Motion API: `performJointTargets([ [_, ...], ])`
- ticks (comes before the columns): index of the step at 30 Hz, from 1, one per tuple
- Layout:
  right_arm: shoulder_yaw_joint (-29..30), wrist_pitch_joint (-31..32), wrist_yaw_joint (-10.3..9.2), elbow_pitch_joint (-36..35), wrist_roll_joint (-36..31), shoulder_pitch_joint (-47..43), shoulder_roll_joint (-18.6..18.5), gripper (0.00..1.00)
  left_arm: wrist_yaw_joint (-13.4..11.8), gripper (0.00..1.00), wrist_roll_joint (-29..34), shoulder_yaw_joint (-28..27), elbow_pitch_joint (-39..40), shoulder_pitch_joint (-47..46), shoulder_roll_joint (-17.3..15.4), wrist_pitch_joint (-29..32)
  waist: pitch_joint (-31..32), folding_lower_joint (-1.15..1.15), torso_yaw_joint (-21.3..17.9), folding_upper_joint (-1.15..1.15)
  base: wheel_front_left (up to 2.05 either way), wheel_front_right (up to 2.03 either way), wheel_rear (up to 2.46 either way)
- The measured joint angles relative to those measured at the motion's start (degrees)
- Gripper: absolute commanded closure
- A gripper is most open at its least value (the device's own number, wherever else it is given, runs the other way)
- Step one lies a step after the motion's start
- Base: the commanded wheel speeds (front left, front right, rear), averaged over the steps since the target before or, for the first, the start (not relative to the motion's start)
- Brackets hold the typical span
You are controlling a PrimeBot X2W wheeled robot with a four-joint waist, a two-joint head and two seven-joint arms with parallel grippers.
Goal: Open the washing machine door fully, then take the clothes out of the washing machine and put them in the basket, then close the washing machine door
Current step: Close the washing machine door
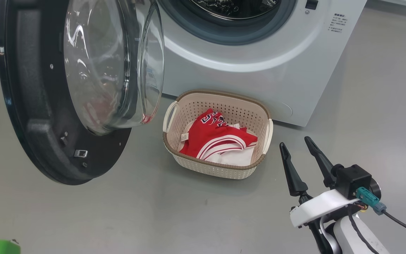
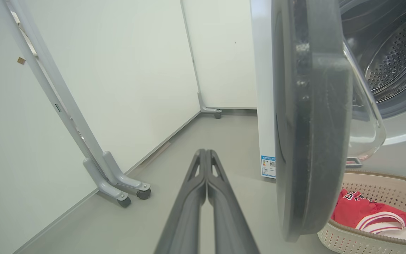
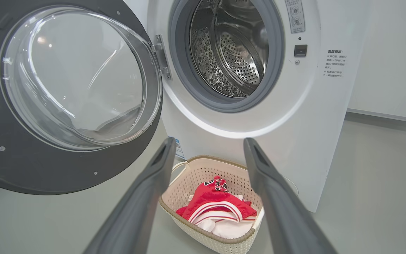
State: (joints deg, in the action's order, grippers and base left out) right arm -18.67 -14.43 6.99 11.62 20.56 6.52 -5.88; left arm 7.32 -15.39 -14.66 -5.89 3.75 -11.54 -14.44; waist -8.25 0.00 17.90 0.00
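We read the unloading as done: the red and white clothes (image 1: 213,135) lie heaped in the basket (image 1: 220,92), which stands on the floor (image 1: 153,211) just in front of the washing machine (image 1: 259,81), and what we can see of the drum (image 3: 231,53) looks bare. That leaves 1 step, shutting the door.

The washing machine door (image 1: 37,106) stands swung wide on its hinge (image 3: 161,56) at the opening's left, its matte inner face and glass bowl (image 1: 115,63) turned toward us and its free edge nearest the robot.

Our left hand (image 2: 206,152) is clenched, both fingers pressed flat together and gripping nothing. In its wrist view the door shows edge-on just to the right of the fingers, so this hand sits on the door's outer side, near it but apart. We judge a sideways push to the robot's right, toward the opening, would swing it home.

Our right hand (image 1: 294,141) is released, fingers spread and empty, hovering right of the basket and well apart from the door. The left is the nearer one.
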Motion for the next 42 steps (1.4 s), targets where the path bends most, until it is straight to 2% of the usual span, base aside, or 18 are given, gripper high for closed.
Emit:
performJointTargets([
  [4,-0.05,0.00,0.00,0.01,0.00,0.01,-0.02,0.00,0.00,1.00,-2.25,-0.25,0.31,-1.59,-1.37,0.00,-0.25,0.00,-0.01,0.00,0.00,0.00,0.00],
  [9,-0.41,0.00,0.00,0.08,-0.02,0.02,-0.03,0.00,0.00,1.00,-9.03,-0.48,-0.68,-4.54,-1.99,0.62,-0.58,0.00,-0.17,0.00,0.00,0.00,0.00],
  [17,-1.15,0.00,0.00,0.19,-0.02,0.18,-0.22,0.00,0.00,1.00,-29.52,-2.58,-2.85,-9.98,1.59,9.16,-1.62,0.00,-0.93,0.00,0.00,0.00,0.00],
  [25,-0.84,0.00,0.00,0.58,-0.01,0.52,-0.56,0.00,0.00,1.00,-51.78,-8.16,-5.42,-15.73,6.98,21.58,-2.27,0.00,-1.55,0.00,0.00,0.00,0.00],
  [26,-0.84,0.00,0.00,0.58,-0.01,0.52,-0.56,0.00,0.00,1.00,-51.78,-8.16,-5.42,-15.73,6.98,21.58,-2.27,0.00,-1.55,0.00,0.00,0.00,0.00],
  [28,-0.85,0.00,0.00,0.60,-0.01,0.52,-0.49,0.00,-0.18,1.00,-57.31,-10.11,-6.04,-16.91,7.94,24.70,-2.29,0.00,-1.62,0.00,0.00,0.00,0.00],
  [36,-0.91,0.00,0.00,0.71,-0.01,0.52,-0.42,0.00,-7.82,1.00,-73.40,-15.44,-6.50,-21.51,8.24,36.42,-2.33,0.00,-1.83,0.00,0.00,0.00,0.00],
  [39,-0.98,0.00,0.00,0.76,-0.01,0.52,-0.41,0.00,-10.76,1.00,-77.06,-15.51,-6.41,-21.99,8.22,41.10,-2.37,0.00,-1.87,0.00,0.00,0.00,0.00],
  [42,-1.11,0.00,0.00,0.78,-0.01,0.53,-0.40,0.00,-12.62,1.00,-78.66,-15.00,-5.61,-21.99,7.51,44.80,-2.41,0.00,-1.90,0.00,0.00,0.00,0.00],
])
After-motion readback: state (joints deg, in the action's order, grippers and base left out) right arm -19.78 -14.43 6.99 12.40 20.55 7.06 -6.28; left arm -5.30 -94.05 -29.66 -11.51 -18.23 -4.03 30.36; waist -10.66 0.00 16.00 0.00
